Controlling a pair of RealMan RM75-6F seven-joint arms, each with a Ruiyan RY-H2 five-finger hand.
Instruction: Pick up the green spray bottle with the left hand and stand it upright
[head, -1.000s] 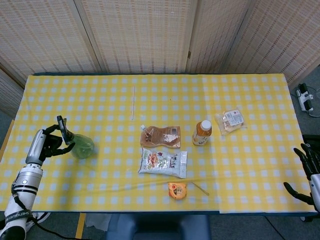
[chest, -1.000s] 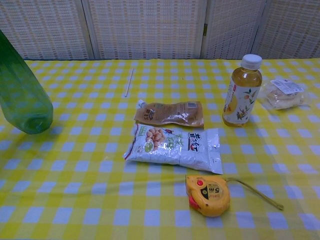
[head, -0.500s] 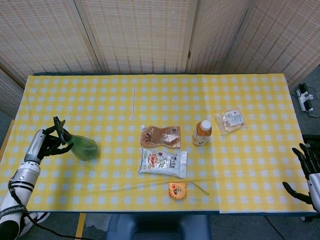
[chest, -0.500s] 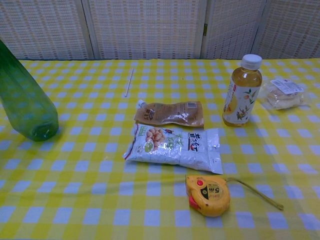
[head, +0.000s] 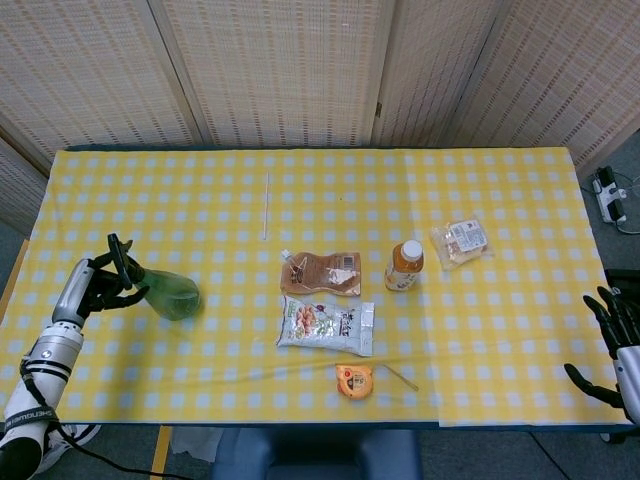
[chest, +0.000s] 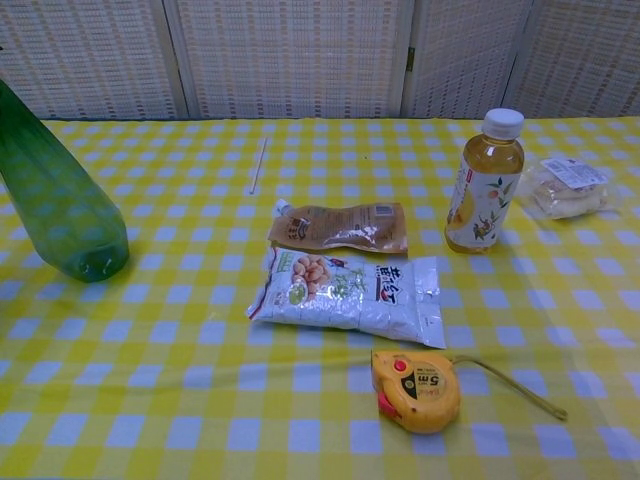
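Note:
The green spray bottle (head: 170, 294) is at the table's left side, tilted, its base low by the cloth and its black nozzle up to the left. My left hand (head: 98, 287) grips its neck near the left table edge. In the chest view only the bottle's green body (chest: 58, 200) shows at the left edge, leaning, and the hand is out of frame. My right hand (head: 618, 345) hangs off the table's right edge, fingers spread and holding nothing.
A brown pouch (head: 322, 273), a snack bag (head: 327, 325) and a yellow tape measure (head: 353, 381) lie mid-table. A tea bottle (head: 404, 265) stands right of them, a small packet (head: 461, 241) beyond. A thin white stick (head: 266, 205) lies further back.
The left hand has lowered the bottle and shifted its base to the right, down to the cloth; the bottle has tipped further from upright. The right hand has barely moved.

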